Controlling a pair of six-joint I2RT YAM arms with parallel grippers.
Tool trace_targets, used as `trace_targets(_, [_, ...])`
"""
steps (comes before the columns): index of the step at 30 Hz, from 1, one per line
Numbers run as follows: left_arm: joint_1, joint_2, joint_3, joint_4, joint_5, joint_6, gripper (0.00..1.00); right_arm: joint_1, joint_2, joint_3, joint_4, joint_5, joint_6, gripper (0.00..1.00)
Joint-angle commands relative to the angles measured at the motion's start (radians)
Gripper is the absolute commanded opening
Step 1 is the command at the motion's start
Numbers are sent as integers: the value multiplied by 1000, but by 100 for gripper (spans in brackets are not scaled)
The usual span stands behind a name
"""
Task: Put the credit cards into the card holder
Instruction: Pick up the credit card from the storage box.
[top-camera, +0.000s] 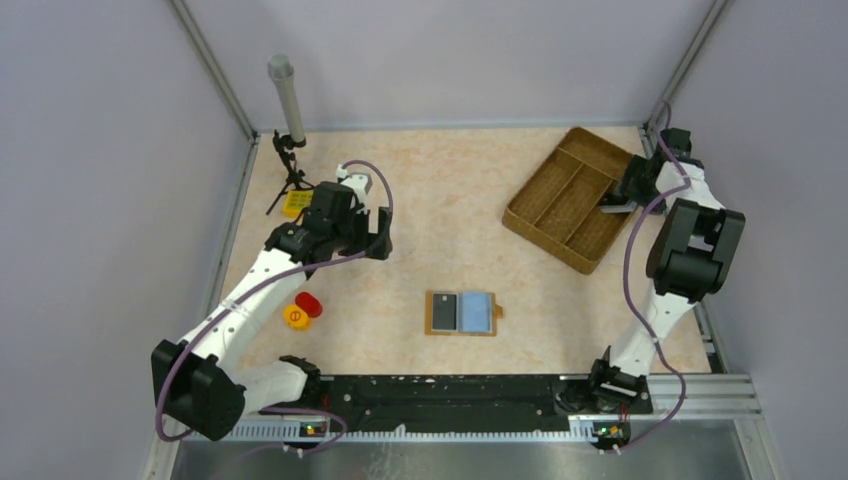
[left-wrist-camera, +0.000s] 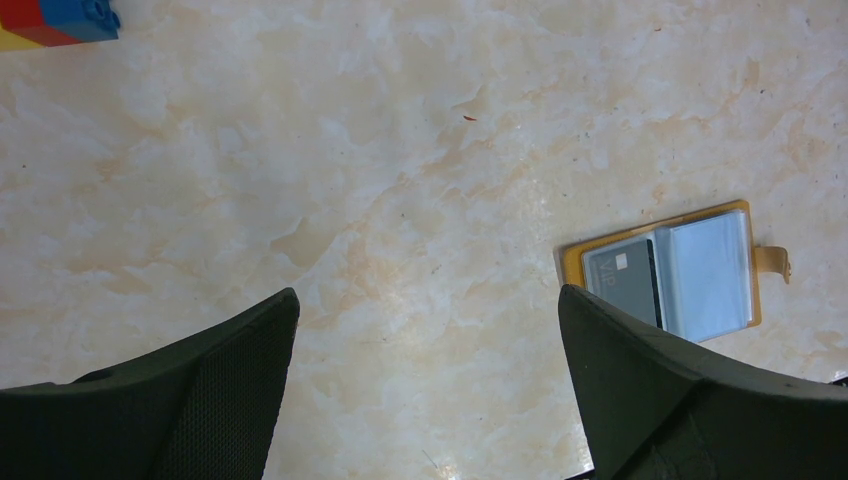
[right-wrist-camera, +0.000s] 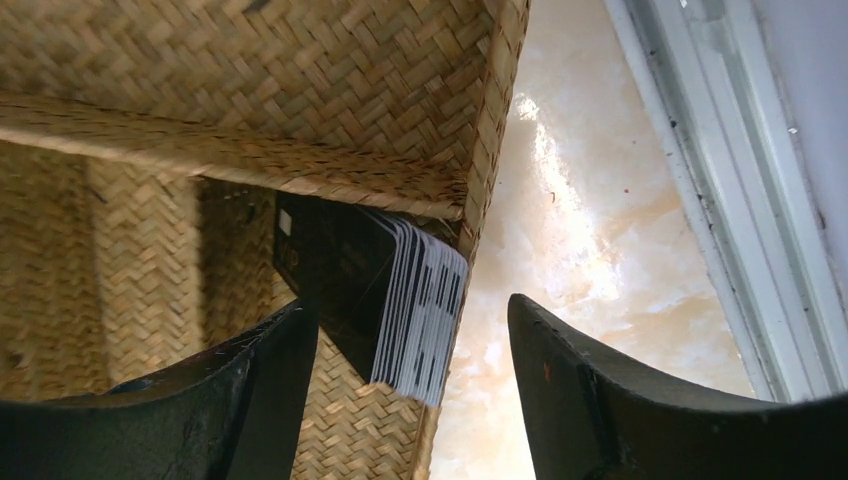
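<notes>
The card holder (top-camera: 462, 313) lies open and flat on the table, near the middle front. A dark grey card (top-camera: 445, 311) sits in its left half and a light blue card (top-camera: 478, 311) in its right half. It also shows in the left wrist view (left-wrist-camera: 572, 262), with its snap tab (left-wrist-camera: 774, 262). A stack of dark credit cards (right-wrist-camera: 400, 300) stands on edge inside the woven tray (right-wrist-camera: 300, 60), leaning on its wall. My right gripper (right-wrist-camera: 410, 305) is open, one finger inside the tray and one outside, straddling the stack and wall. My left gripper (left-wrist-camera: 427, 295) is open and empty, above bare table left of the holder.
The brown woven compartment tray (top-camera: 545, 178) stands at the back right. A grey cylinder on a small tripod (top-camera: 288, 100) and a yellow block (top-camera: 295, 203) are at the back left. A red and a yellow round piece (top-camera: 302, 310) lie front left. A toy block (left-wrist-camera: 55, 20) shows in the left wrist view.
</notes>
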Motion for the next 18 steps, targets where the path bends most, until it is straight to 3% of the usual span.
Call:
trace_targets(1, [3, -12, -7, 20, 14, 15, 99, -5, 54, 35, 7, 17, -10, 69])
trace_targets(9, [3, -9, -14, 20, 0, 17, 99, -6, 55, 43, -39, 104, 10, 68])
trace_targets(18, [3, -2, -12, 20, 13, 14, 99, -6, -5, 25, -44, 123, 16, 57])
